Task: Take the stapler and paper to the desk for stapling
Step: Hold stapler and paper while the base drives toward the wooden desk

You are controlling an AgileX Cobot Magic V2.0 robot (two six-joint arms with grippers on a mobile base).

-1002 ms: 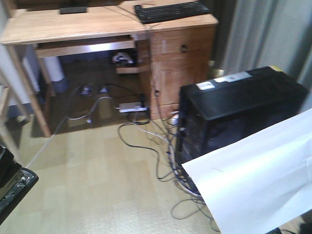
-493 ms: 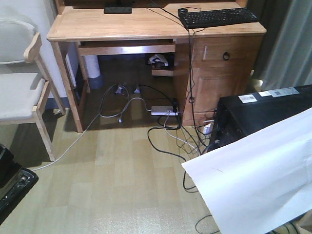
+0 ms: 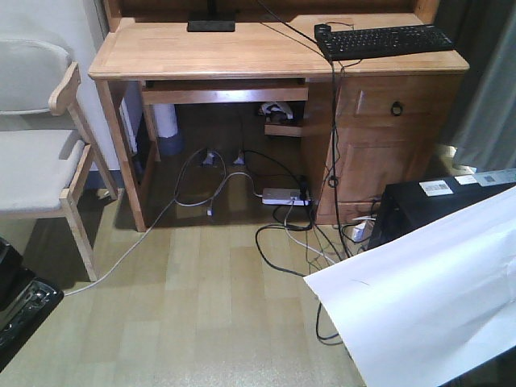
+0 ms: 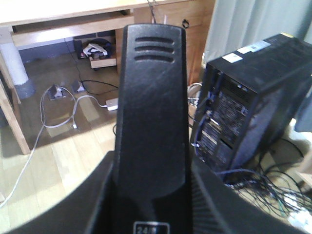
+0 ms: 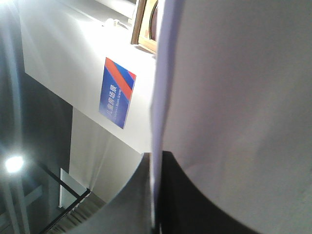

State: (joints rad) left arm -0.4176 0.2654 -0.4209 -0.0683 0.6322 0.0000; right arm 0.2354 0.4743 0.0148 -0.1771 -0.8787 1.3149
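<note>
The left tool (image 4: 151, 209) is pressed in on the stapler (image 4: 151, 97), with dark jaws flanking the body low in the wrist view. The right tool (image 5: 155, 209) pinches the paper (image 3: 427, 298) by one edge, so the sheet shows edge-on to its own camera. Both things hang in the air, well short of the bench (image 3: 242, 50), with bare floor between.

The step in hand looks like the approach. It would go best aimed at the bench's open left half, away from the keyboard (image 3: 385, 40). The path runs between the chair (image 3: 32, 161) and the computer tower (image 3: 419, 210) with its cables (image 3: 282, 242). The sheet should ride high enough not to drag on the tower, and it probably wants laying flat before the stapler comes down.

The stapler is hard, smooth black plastic, long and tapering, with three short grooves near its nose. The paper is thin, white and limp, bowing under its own weight. The bench is light wood with visible grain and a rounded front lip.
</note>
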